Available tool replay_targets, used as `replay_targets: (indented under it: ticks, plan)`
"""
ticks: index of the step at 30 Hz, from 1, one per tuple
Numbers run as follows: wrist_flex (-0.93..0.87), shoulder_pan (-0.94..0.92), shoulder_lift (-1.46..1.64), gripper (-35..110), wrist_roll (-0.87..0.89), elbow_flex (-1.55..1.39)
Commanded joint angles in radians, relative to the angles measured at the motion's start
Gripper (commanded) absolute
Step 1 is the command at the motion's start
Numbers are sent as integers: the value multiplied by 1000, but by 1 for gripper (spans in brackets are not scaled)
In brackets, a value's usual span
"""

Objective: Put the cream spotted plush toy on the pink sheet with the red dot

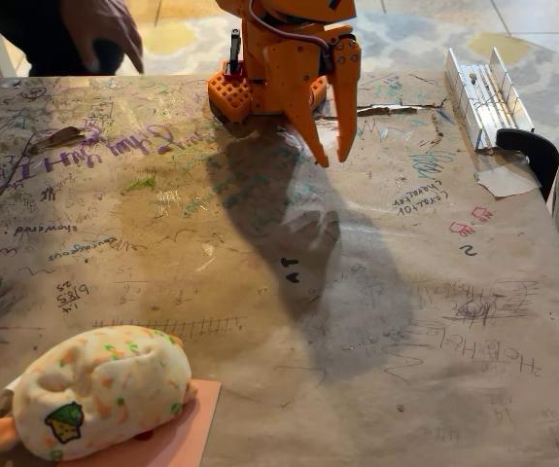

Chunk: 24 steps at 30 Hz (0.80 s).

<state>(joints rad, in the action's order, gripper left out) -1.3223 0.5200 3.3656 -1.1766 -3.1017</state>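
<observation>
The toy (104,391) looked light and very soft, a stuffed thing that would squash under the fingers and give no hard edge to grip. By my judgement it would not slip much, its cloth being slightly fuzzy, and it would take no harm from a firm squeeze. The best hold seemed to be across the narrow middle of its body, the fingers coming down from above on either long side, not on the small nubs at the ends, which would likely pull free or let it swing.

It was a loaf-shaped cream plush scattered with orange and green spots, an orange nub showing at its near left end and a small green-and-yellow patch on its front face.

In the fixed view it lay far from the claw (330,154), well below it and to the left, close to the bottom left corner of the table (376,321). It already rested on the sheet (184,436), covering most of it, with a salmon-pink corner sticking out to the toy's right and under its lower edge. A bit of red showed at the toy's base, perhaps the dot, though I could not tell.

The claw hung near the arm's base at the top, pointing down at the table, its two fingers slightly parted and gripping nothing.
</observation>
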Motion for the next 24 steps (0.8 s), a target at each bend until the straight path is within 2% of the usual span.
replay_targets:
  ticks: [1, 6, 13, 16, 19, 21, 24]
  plan:
    - [31, 23, 5, 4, 87, -2]
    - [35, -95, 6, 4, 166, 5]
    - [29, -555, 8, 5, 38, 2]
    - [132, -640, 5, 18, 334, 60]
    - [137, -696, 2, 30, 394, 117]
    - [204, -736, -40, 34, 407, 169]
    - [347, -775, -376, 39, 420, 376]
